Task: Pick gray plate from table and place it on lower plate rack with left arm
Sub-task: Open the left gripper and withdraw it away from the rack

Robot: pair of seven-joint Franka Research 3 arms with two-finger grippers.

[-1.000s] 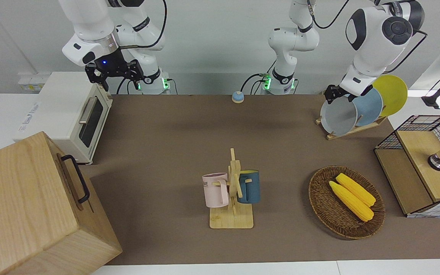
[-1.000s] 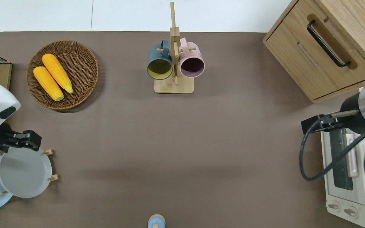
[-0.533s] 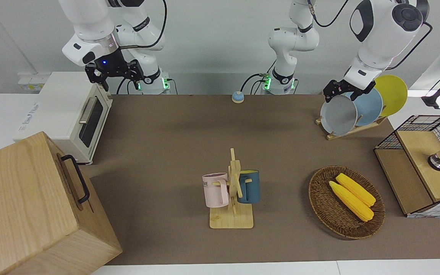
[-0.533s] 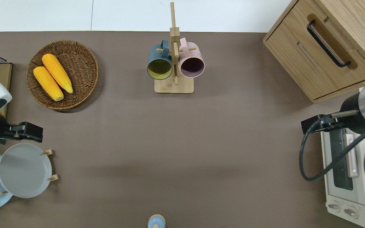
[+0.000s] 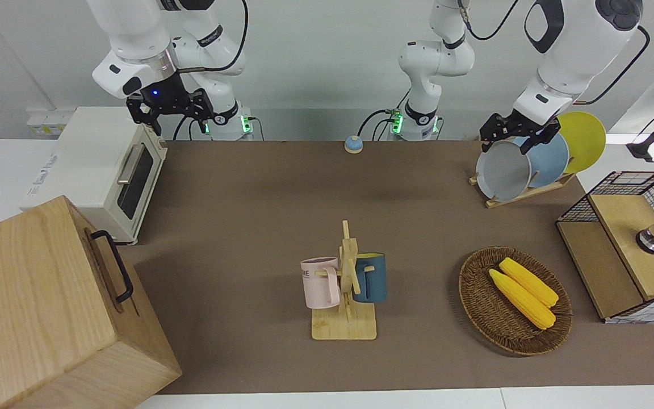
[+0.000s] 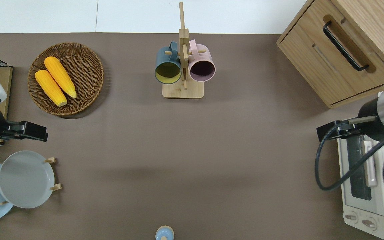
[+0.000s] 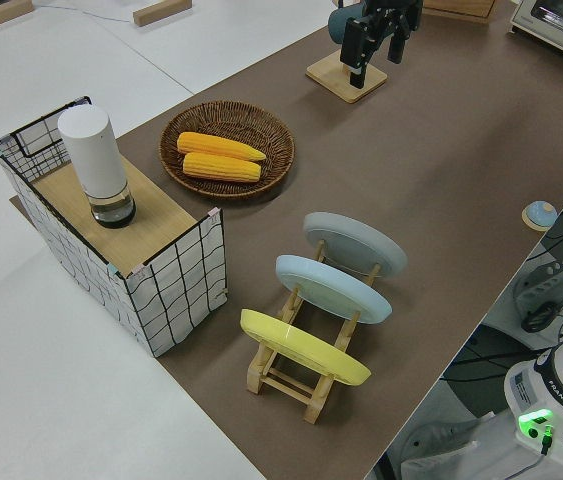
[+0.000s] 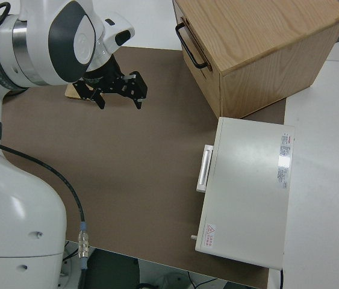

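Gray plate (image 6: 25, 179) stands tilted in the rack (image 7: 306, 385), in the slot beside the blue plate (image 7: 331, 287). Left gripper (image 5: 513, 132) hangs above the gray plate's rim, fingers apart and empty. Right arm parked

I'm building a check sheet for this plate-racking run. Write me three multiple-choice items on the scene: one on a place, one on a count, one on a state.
1. Where is the gray plate?
A. flat on the table
B. standing in the lower plate rack
C. in the wicker basket

2. How many plates stand in the rack?
A. two
B. three
C. four

3. What is the left gripper doing?
A. open and empty, clear of the plate
B. clamped on the gray plate
C. holding a mug

Answers:
1 B, the plate leans upright between the rack's pegs, in the slot beside the light blue plate.
2 B, the left side view shows gray, light blue and the yellow plate.
3 A, its fingers are spread with nothing between them.

The right arm is parked.
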